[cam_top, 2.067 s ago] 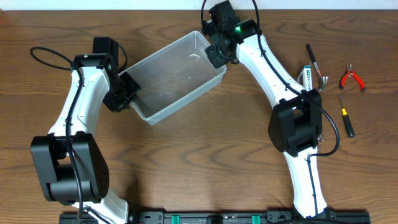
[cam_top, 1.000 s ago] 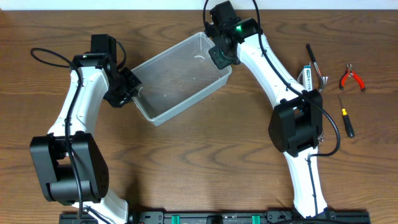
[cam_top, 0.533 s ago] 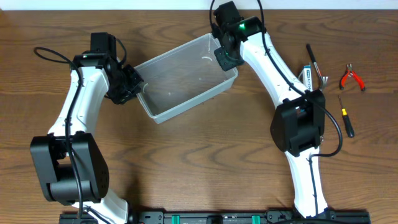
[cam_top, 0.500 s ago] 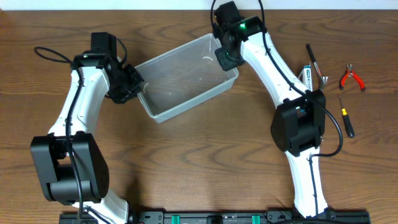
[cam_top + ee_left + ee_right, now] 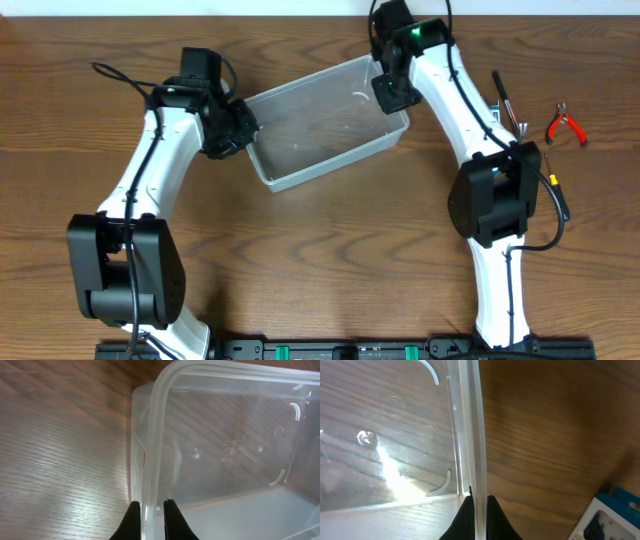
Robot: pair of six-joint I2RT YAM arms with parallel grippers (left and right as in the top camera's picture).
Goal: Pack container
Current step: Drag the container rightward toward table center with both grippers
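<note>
From overhead, the clear container (image 5: 322,122) sat empty and skewed at the far middle of the wooden table (image 5: 300,250). My left gripper (image 5: 240,130) was at its left end and my right gripper (image 5: 392,95) at its right end. The red pliers (image 5: 565,123) lay well apart.

On the left wrist, the gripper (image 5: 149,505) straddled the rim (image 5: 155,435), pinched onto it.

On the right wrist, the gripper (image 5: 477,502) was clamped on the rim (image 5: 470,420), near a blue-and-white box (image 5: 615,515).

I judged both arms should travel low and at matched pace, so the thin wall neither twisted nor slipped.

No legible text, label or number anywhere; print on the blue-and-white box (image 5: 614,512) only a blur.
</note>
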